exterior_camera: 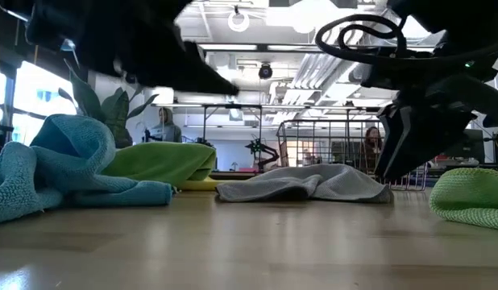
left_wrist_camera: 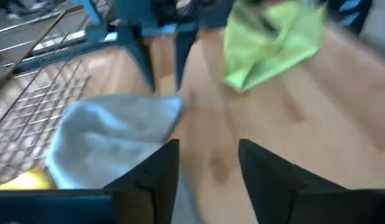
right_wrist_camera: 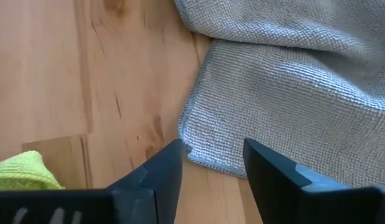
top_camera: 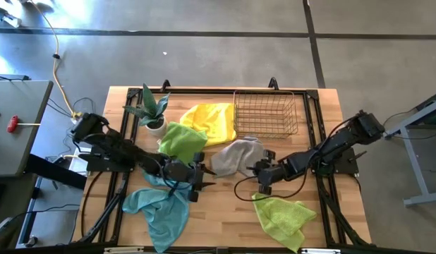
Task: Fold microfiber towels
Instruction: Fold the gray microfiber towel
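A grey towel (top_camera: pixel 235 156) lies crumpled at the table's middle, with a lime green one (top_camera: pixel 181 141) and a yellow one (top_camera: pixel 211 121) behind it on the left. A teal towel (top_camera: pixel 161 208) lies bunched at the near left, and a second lime towel (top_camera: pixel 283 217) at the near right. My right gripper (right_wrist_camera: pixel 211 163) is open, and its fingers stand on either side of the grey towel's near right edge (right_wrist_camera: pixel 202 149). My left gripper (left_wrist_camera: pixel 208 168) is open and empty over bare wood between the teal and grey towels. My right gripper stands open over the grey towel's edge (right_wrist_camera: pixel 202 149), slanting down from the table's right. I cannot tell whether its fingertips touch the cloth. My left gripper touches nothing.
A wire mesh basket (top_camera: pixel 266 113) stands at the far right of the table, and a small potted plant (top_camera: pixel 153 111) at the far left. Bare wood (top_camera: pixel 225 212) shows at the near middle, between the teal and lime towels. People show in the room beyond the table.
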Tool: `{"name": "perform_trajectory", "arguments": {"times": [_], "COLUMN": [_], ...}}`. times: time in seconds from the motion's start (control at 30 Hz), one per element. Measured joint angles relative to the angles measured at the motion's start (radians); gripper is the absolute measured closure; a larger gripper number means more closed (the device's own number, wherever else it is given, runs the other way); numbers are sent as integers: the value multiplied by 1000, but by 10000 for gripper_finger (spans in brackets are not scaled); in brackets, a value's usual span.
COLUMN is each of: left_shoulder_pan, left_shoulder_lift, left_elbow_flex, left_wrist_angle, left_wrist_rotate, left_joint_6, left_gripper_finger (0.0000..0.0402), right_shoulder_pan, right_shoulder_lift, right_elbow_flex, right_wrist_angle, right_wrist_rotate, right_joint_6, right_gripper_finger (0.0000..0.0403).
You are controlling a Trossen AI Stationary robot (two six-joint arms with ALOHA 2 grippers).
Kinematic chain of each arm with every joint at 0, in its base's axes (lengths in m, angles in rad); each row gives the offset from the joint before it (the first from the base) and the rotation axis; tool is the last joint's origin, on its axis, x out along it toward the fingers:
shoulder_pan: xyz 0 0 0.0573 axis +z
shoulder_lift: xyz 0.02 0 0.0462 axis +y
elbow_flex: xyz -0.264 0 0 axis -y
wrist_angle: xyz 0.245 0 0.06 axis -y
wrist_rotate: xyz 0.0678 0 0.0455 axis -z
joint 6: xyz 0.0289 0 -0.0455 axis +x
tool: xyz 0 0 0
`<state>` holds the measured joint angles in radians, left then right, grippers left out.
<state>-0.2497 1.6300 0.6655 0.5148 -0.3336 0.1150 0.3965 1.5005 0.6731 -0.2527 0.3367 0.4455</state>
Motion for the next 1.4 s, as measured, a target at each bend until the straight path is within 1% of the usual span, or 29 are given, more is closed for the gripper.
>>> {"name": "perform_trajectory", "arguments": {"times": [0.13, 0.23, 0.3, 0.43, 0.63, 0.77, 0.87, 0.93, 1.03, 1.3, 1.33, 1.4], "left_shoulder_pan": [1, 0, 0, -1, -3, -7, -9, -9, -11, -36, -40, -47], "left_shoulder_lift": [60, 103, 127, 161, 159, 154, 154, 154, 154, 154, 154, 154], "left_elbow_flex": [1, -1, -1, -1, 0, 0, 0, 0, 0, 0, 0, 0], "left_wrist_angle": [25, 27, 33, 51, 64, 80, 82, 81, 81, 81, 81, 81], "left_wrist_rotate": [-72, -95, -96, -97, -97, -97, -97, -97, -97, -98, -98, -104], "left_joint_6": [105, 157, 161, 150, 148, 150, 148, 147, 147, 150, 150, 150], "left_gripper_finger": [221, 218, 219, 223, 224, 224, 224, 224, 224, 224, 224, 224], "right_shoulder_pan": [23, 46, 59, 66, 58, 60, 59, 57, 57, 56, 56, 55], "right_shoulder_lift": [0, 9, 23, 76, 149, 159, 161, 161, 162, 162, 162, 162], "right_elbow_flex": [0, 0, 0, 0, 2, 2, 2, 2, 1, 1, 1, 1], "right_wrist_angle": [4, 16, 25, 60, 98, 123, 130, 129, 128, 129, 129, 130], "right_wrist_rotate": [-3, 32, 56, 56, 78, 126, 142, 143, 140, 98, 95, 92], "right_joint_6": [-53, -113, -139, -159, -158, -155, -157, -155, -148, -132, -132, -132], "right_gripper_finger": [229, 232, 235, 241, 242, 242, 246, 258, 286, 383, 392, 398]}}
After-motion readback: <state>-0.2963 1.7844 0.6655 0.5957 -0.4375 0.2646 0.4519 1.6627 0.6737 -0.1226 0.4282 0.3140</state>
